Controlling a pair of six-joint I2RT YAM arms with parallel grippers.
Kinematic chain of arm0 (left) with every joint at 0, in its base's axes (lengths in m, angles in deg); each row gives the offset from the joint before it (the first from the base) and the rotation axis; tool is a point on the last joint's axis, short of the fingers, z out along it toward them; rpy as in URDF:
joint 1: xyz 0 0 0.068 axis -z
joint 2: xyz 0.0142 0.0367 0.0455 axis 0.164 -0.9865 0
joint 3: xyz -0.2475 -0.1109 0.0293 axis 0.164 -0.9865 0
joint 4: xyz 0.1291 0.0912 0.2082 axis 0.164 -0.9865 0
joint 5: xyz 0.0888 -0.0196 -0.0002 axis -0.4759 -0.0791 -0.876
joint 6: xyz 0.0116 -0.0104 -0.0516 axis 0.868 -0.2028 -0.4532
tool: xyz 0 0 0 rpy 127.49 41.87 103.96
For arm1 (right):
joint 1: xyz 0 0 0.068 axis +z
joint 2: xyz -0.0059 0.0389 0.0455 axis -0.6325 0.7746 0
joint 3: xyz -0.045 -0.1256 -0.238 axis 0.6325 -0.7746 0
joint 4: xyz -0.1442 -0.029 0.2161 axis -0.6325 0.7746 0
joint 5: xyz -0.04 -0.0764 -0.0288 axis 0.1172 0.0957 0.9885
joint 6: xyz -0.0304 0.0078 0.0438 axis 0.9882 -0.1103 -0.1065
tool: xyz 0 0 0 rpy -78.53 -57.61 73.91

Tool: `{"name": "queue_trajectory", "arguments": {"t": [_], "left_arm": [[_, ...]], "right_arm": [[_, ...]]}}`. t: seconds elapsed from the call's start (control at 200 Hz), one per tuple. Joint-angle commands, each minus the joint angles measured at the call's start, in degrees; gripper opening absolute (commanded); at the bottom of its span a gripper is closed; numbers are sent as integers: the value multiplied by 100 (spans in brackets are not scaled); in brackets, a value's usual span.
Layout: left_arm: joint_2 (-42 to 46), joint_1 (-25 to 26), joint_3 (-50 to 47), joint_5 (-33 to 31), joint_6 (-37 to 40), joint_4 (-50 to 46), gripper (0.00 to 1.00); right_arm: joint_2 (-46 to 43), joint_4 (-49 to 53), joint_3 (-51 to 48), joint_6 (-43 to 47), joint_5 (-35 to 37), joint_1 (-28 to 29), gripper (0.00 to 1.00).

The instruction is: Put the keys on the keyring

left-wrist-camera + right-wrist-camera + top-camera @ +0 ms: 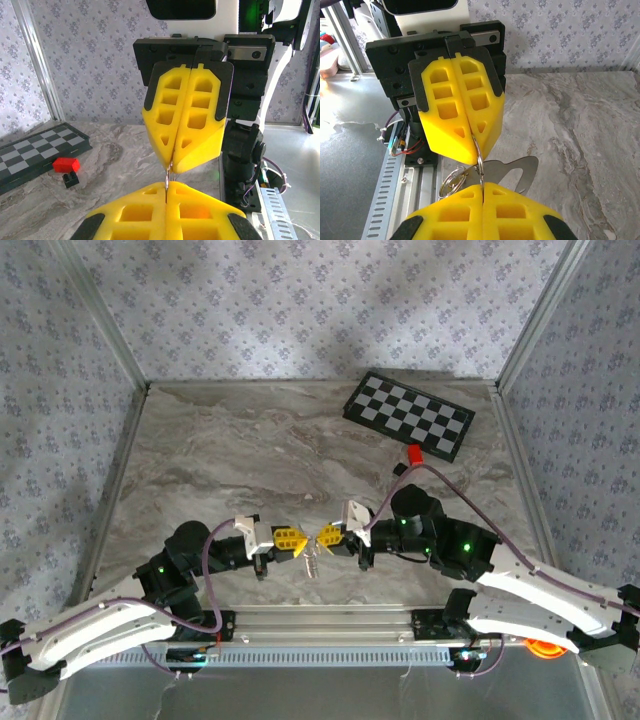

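At the near edge of the worktop (pixel 250 450), just ahead of the arm bases, the left pincer (pixel 296 542) and the right pincer (pixel 323 536) meet tip to tip. Both are clenched on the keyring (pixel 479 156). The thin loop stands edge-on in the small gap between them, its long axis running from one tip to the other, so neither arm is nearer and each has an end.

The keys (pixel 312 563) hang just under the ring. From the right wrist, one flat silver key (pixel 518 172) sticks out toward the marble side and a smaller loop (pixel 451 183) toward the rail. At least that key looks to be on the ring, but how many are threaded I cannot tell.

The next move probably turns on that shared line: any pull or twist by one arm loads the other's grip.

Farther off to the right lie a black block (pixel 70 179) and a red block (pixel 413 453), then the checkerboard (pixel 408 417) by the far wall.
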Motion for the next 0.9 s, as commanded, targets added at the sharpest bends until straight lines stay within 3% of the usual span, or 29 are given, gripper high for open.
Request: {"name": "queue_trajectory", "arguments": {"t": [0.0,0.54,0.895], "left_arm": [[18,35,48,51,-88,391,0],[-11,35,47,24,-63,377,0],[110,36,-13,-130,-52,424,0]], "right_arm": [[-93,-299,-87,-147,-93,-35,0],[-100,-597,-171,-295,-311,-120,0],[-286,-283,-208,-353,-164,-134,0]]}}
